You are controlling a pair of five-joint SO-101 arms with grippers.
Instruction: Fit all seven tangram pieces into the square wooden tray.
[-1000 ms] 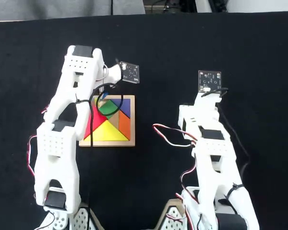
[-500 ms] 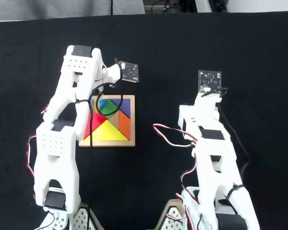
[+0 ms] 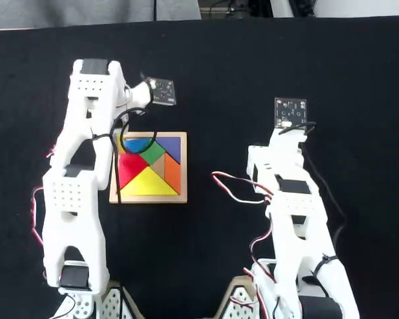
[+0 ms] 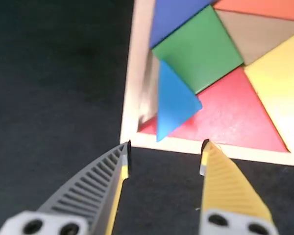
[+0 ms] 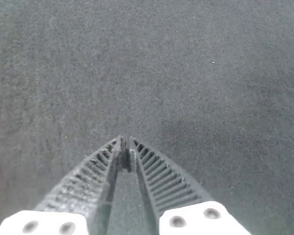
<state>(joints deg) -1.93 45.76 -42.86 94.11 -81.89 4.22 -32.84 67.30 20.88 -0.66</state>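
Note:
The square wooden tray (image 3: 181, 198) lies on the black cloth with coloured pieces in it. A yellow triangle (image 3: 148, 182), a red triangle (image 3: 128, 169), a green square (image 3: 153, 151) and an orange piece (image 3: 173, 175) lie flat. The light blue triangle (image 4: 174, 100) sits askew in a corner, its tip over the red triangle (image 4: 220, 117), with a strip of bare tray floor beside it. My left gripper (image 4: 165, 146) is open, just outside the tray rim (image 4: 132, 73), with nothing between its fingers. My right gripper (image 5: 126, 147) is shut over bare cloth, away from the tray.
A dark blue triangle (image 3: 173, 147) and a tan piece (image 3: 161, 166) also lie in the tray. The left arm (image 3: 86, 133) stands over the tray's left side. The right arm (image 3: 286, 179) stands to the right, with open cloth between it and the tray.
The left arm has drawn back to the left, off the tray, uncovering the light blue triangle in the corner. The right arm has not moved.

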